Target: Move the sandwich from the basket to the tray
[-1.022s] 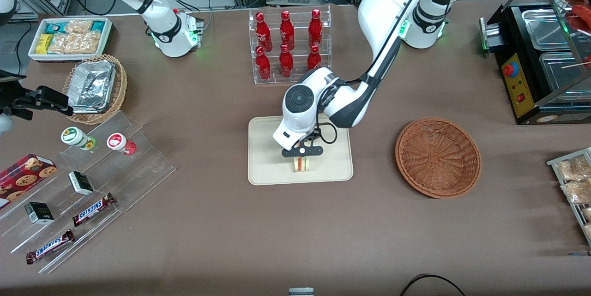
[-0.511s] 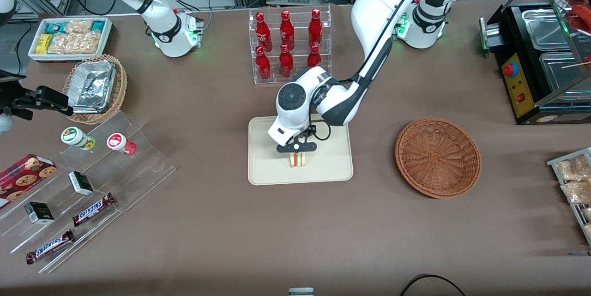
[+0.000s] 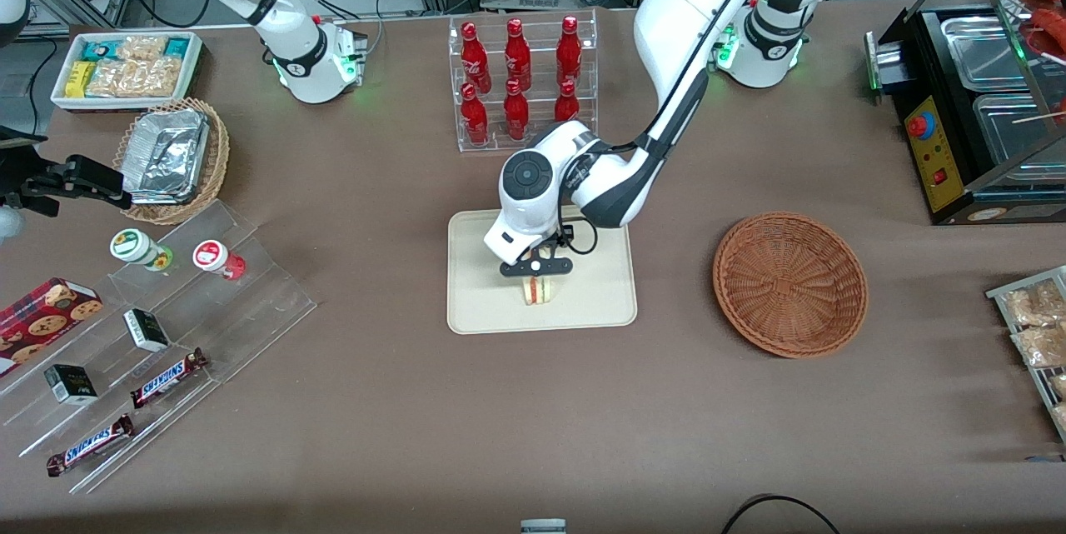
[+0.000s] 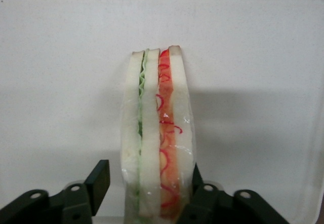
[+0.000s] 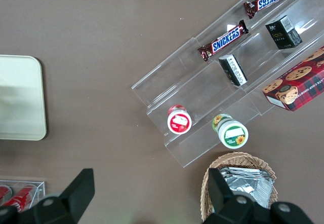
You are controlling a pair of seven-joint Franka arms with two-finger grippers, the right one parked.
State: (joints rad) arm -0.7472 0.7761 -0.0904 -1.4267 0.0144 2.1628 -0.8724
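The left arm's gripper (image 3: pixel 536 277) hangs low over the flat rectangular cream-beige tray (image 3: pixel 483 309) in the middle of the brown desk (image 3: pixel 400 401), and the small triangular sandwich wedge of pale bread with green and red-orange filling (image 4: pixel 158 133) stands between its black fingers (image 4: pixel 98 183). In the wrist view one finger presses against the red-filling side, while a thin gap seems to show at the finger beside the green-filling side, so the fingers look to be just loosening or barely holding the sandwich; I cannot tell which with certainty. The sandwich stands on its edge, cut side facing the wrist camera, inside the tray's rim, and it appears to touch or nearly touch the tray floor. The round reddish-brown woven wicker basket (image 3: pixel 789 284) lies well apart, toward the working arm's end of the desk, with nothing in it.

The step in hand is the release. To do it well, the wedge should bear fully on the tray before the fingers spread, and they should spread evenly so neither drags the clear wrap sideways. A narrow wedge standing on edge tips easily, so the lift should go straight up, slowly, until the fingers clear its upper edge
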